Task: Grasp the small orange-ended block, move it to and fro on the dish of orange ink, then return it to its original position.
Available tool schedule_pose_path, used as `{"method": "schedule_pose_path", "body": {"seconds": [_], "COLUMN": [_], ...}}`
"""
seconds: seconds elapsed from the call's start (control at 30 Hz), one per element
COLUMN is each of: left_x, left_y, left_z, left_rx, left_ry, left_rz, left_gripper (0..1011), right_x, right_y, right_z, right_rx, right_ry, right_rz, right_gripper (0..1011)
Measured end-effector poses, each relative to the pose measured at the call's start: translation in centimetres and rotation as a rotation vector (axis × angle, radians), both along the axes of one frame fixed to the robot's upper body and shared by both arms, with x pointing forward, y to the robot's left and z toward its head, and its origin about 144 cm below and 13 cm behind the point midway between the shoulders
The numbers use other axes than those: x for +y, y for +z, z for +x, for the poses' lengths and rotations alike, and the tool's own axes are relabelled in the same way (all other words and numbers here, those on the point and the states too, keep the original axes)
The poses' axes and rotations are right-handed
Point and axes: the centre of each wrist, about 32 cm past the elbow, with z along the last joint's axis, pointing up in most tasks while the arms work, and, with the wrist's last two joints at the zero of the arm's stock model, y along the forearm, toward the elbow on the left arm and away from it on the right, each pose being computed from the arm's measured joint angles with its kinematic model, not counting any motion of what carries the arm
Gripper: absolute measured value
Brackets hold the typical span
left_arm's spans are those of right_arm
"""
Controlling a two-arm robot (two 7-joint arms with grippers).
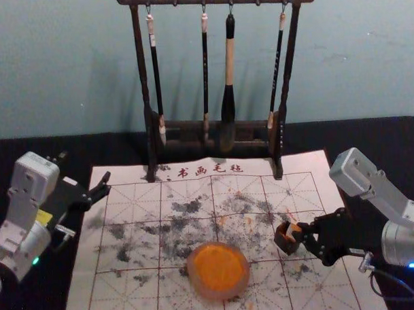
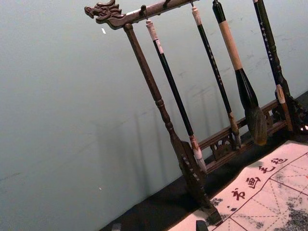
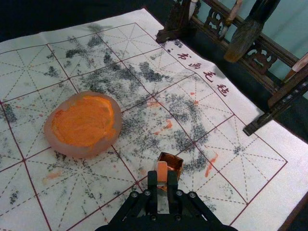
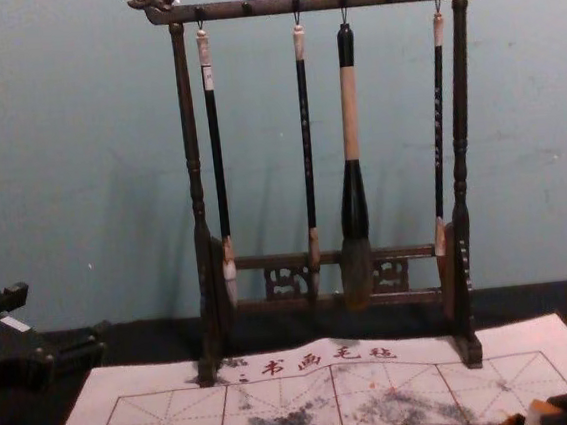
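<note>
From where I stand, the small orange-ended block (image 3: 162,174) is at the little brown holder (image 3: 173,160), between the ink dish and the felt mat's right edge. I can't tell whether its lower end is inside the holder or just over it. The right gripper (image 3: 162,181) has it pinched between two fingers, one flat against each side. That grip looks sensible: it leaves the orange end sticking out past the fingertips, and should keep the block from twisting when it is rubbed.

The ink dish (image 1: 218,270) sits apart from the holder, further toward the mat's left edge, probably so the right arm has only a short trip and plenty of room to stroke to and fro. The mat (image 1: 130,198) likely lies there to catch drips; orange specks mark it already.

Beyond, the brush rack (image 1: 149,116) has its feet by the mat's far edge, its brushes (image 1: 229,72) hung out of the way. The left gripper (image 1: 106,184) idles near the far left corner, fingers spread and holding nothing, presumably because one hand is enough.
</note>
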Motion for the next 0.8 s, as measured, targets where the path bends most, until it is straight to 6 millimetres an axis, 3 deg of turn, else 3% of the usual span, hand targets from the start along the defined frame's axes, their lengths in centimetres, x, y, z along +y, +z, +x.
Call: {"method": "schedule_pose_path", "body": {"seconds": [0.47,0.6,0.8], "left_x": [0.0,0.0,0.0], "left_y": [0.0,0.0,0.0], "left_z": [0.0,0.0,0.0], "left_rx": [0.0,0.0,0.0], "left_ry": [0.0,0.0,0.0], "left_rz": [0.0,0.0,0.0], "left_gripper": [1001,1001,1001], "right_x": [0.0,0.0,0.0], "right_y": [0.01,0.01,0.01], "right_z": [-0.02,-0.02,-0.02], "right_rx": [0.0,-0.001,-0.001], "right_ry": [0.001,0.002,0.002], "right_rz": [0.001,0.001,0.001], "right_gripper": [84,161,355]}}
